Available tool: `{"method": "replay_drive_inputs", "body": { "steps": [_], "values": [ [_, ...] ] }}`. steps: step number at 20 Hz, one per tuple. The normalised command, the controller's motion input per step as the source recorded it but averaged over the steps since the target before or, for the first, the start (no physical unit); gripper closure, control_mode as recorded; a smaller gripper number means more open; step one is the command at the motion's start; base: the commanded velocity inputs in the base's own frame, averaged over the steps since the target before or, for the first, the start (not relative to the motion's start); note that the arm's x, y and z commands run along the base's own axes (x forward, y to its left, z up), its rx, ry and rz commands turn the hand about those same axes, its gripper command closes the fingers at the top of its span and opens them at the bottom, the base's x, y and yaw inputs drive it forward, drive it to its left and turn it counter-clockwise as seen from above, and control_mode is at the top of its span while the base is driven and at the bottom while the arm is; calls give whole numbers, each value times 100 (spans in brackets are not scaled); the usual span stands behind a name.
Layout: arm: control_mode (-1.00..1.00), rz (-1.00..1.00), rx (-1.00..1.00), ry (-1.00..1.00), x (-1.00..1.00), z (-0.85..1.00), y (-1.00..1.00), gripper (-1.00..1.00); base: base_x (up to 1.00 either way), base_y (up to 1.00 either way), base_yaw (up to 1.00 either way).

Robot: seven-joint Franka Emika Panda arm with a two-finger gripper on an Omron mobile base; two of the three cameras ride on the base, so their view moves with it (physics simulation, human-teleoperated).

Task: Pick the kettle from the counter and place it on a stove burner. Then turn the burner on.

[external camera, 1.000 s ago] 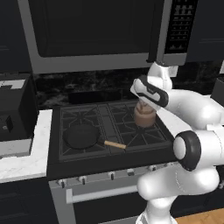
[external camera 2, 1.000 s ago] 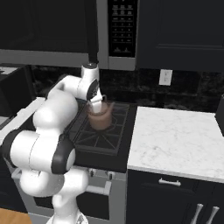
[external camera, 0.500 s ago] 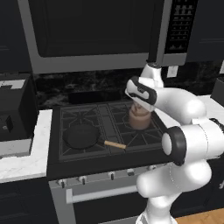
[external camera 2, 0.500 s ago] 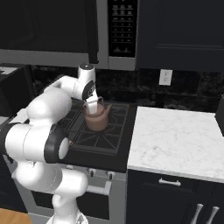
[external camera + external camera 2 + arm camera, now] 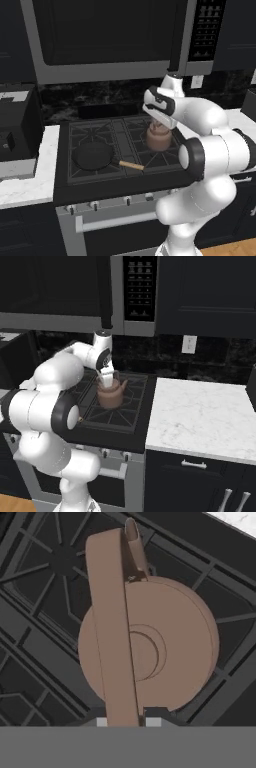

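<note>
Kettle on stove, held by the arm.

Item: small copper-brown kettle (image 5: 158, 138), rounded body, arched top handle, short spout; it stood over the right-hand grates of the dark cooktop (image 5: 90, 172), on or just above the burner (image 5: 122, 417) nearest the white marble counter (image 5: 205, 416); whether it touched the grate could not be told. The pincer (image 5: 125, 720) came down from above, clamped on the kettle's handle near one end, its two pale tips either side of the strap. The spout pointed away from the pincer in the hand view. Also present: a black frying pan (image 5: 93, 154) with wooden handle on the left front grate, apart from the kettle; a microwave (image 5: 110, 37) above the stove; a wall socket (image 5: 188, 344) behind the counter.
</note>
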Motion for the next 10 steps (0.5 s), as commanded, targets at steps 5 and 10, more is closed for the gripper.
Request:
{"method": "replay_drive_inputs", "body": {
  "steps": [5, 10],
  "values": [
    [-100, 0, 0, 1, 0, -31, 0, 100, 0, 0, 0],
    [-100, 0, 0, 0, 0, -19, -3, 100, 0, 0, 0]
  ]
}}
